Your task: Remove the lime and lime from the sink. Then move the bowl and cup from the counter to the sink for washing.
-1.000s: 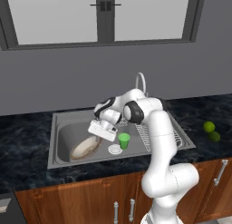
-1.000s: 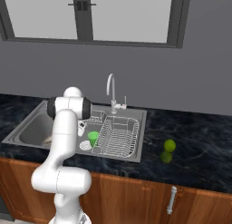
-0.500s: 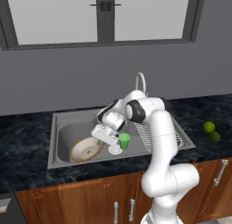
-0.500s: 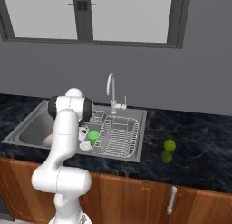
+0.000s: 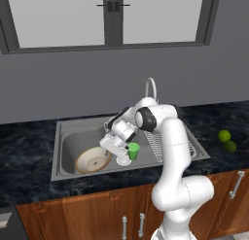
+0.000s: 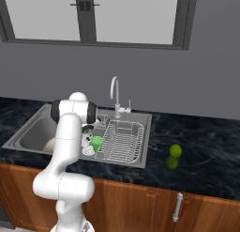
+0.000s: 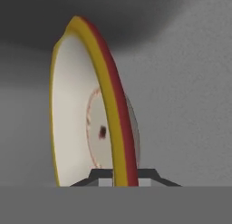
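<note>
From the left base view, we see the bowl (image 5: 92,161) low in the sink (image 5: 68,137), at about eight o'clock from the gripper (image 5: 110,147). A second ago it hung higher and more edge-on; half a second ago it was lower and more open to us; now its white inside faces up and towards us. We judge it to be at or almost on the basin floor, so letting go looks like the next step. The green cup (image 5: 133,151) already stands in the basin at three o'clock from the gripper, beside the round white drain (image 5: 123,161). Both limes (image 5: 226,141) lie on the black marbled counter (image 5: 29,180), far off at three o'clock, the brighter one behind the darker. So three of the four moves look done.

From the right base view, the arm hides most of the work. A tan sliver of the bowl (image 6: 49,144) peeps out at nine o'clock from the arm, the cup (image 6: 96,143) sits just left of the wire rack (image 6: 122,141), and the limes (image 6: 174,155) rest touching on the counter (image 6: 206,151). The curved chrome faucet (image 6: 115,92) rises at twelve o'clock behind the rack.

From the hand view, we look along the bowl (image 7: 86,105) nearly edge-on: a smooth white inside with a faint ringed centre, a yellow rim band and a red one outside it, against matte grey steel. The gripper (image 7: 121,178) has its jaws nearly together, pinched on that thin rim.
</note>
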